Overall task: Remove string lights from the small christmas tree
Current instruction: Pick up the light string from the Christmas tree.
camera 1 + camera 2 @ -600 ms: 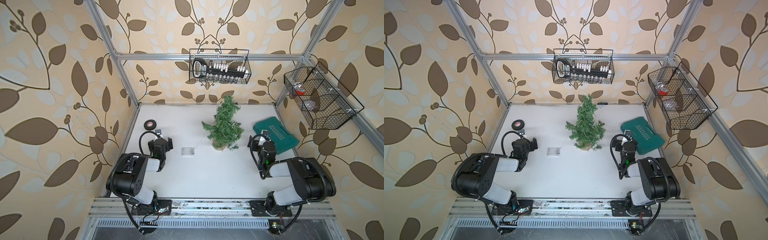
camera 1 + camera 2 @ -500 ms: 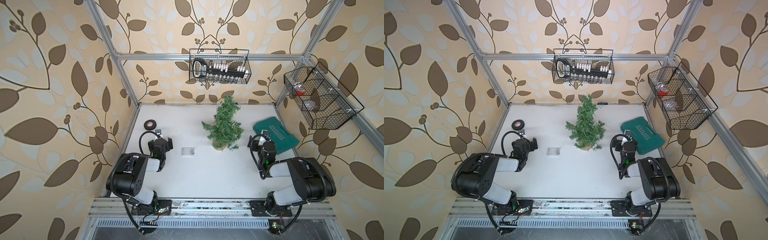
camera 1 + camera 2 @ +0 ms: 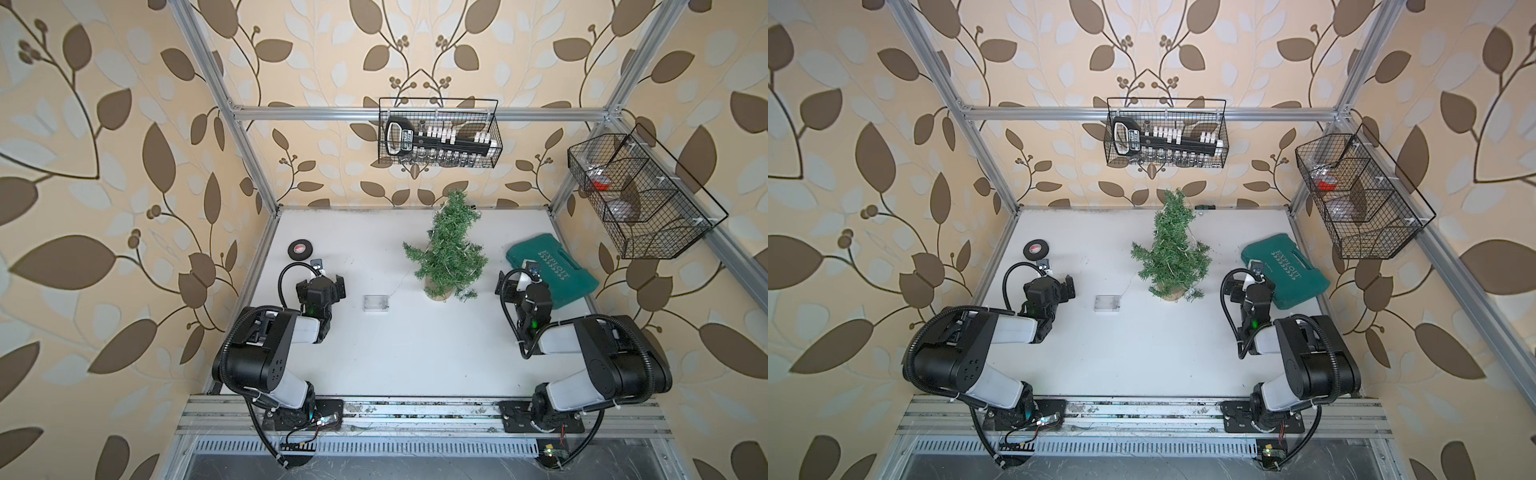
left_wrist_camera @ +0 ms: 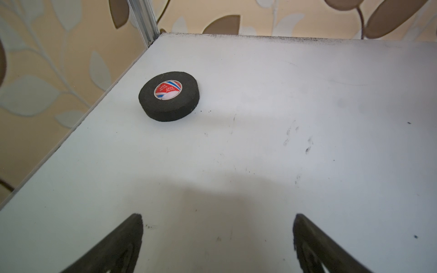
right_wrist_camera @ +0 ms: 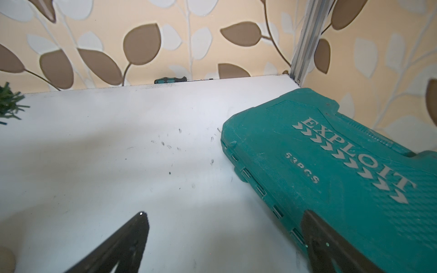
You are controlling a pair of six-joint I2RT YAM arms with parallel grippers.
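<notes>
Nothing moved: left gripper (image 4: 217, 216), right gripper (image 5: 224, 212) gape wide, empty; silvery string lights (image 3: 376, 303) drape bristly tree (image 3: 449, 253).

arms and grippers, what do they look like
The left arm and right arm have bulky black joints with white shells between them, black ribbed cables looping at the wrists and a small green light each. The left gripper and right gripper have black, tapering fingers.

Upright small christmas tree (image 3: 1170, 257) on white table (image 3: 1142, 353), string lights (image 3: 1127, 286) trailing to battery box (image 3: 1107, 303)
</notes>
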